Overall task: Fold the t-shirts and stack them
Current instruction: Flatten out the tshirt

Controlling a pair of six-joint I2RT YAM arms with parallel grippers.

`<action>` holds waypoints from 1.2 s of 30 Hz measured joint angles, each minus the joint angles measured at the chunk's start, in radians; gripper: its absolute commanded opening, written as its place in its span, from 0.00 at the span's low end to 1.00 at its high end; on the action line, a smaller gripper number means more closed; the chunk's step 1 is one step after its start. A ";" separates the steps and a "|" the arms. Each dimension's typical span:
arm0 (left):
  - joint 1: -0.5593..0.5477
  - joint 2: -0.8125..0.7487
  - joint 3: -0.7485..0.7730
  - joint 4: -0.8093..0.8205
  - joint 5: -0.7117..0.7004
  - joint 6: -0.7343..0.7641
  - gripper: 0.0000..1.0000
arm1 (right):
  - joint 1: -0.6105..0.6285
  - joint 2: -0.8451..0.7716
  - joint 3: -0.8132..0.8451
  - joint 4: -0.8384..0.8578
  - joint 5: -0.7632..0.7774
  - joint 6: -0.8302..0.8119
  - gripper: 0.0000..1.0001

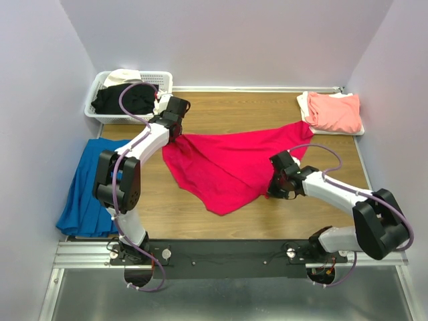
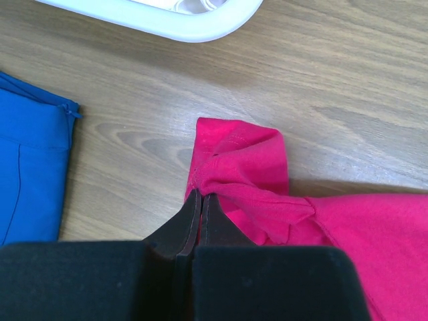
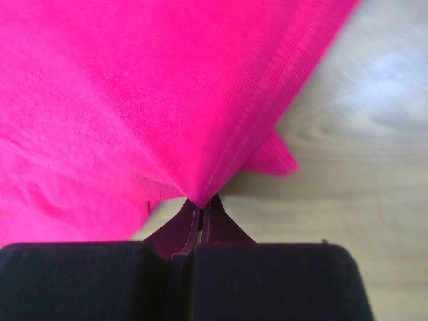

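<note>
Crimson-red cotton t-shirt (image 1: 227,164) lying rumpled on wooden counter (image 1: 234,110), left pincer (image 2: 202,204) pinching its bunched edge, right pincer (image 3: 202,207) pressed together on its hem corner

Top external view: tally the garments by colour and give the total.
Red tee: 1
Blue cloth: 1
Pink tee: 1
Black garment: 1
White or cream: 2 (white garment, cream garment)
Total: 6

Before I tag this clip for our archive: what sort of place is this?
Likely a robot lab test cell: plain partition walls around a wooden table, two arms bolted to a metal rail, a red t-shirt and others staged near a white basket.
</note>
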 measured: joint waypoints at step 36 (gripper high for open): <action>-0.194 -0.290 -0.241 0.037 0.357 0.108 0.04 | -0.259 -0.056 0.558 -0.550 0.762 -0.065 0.01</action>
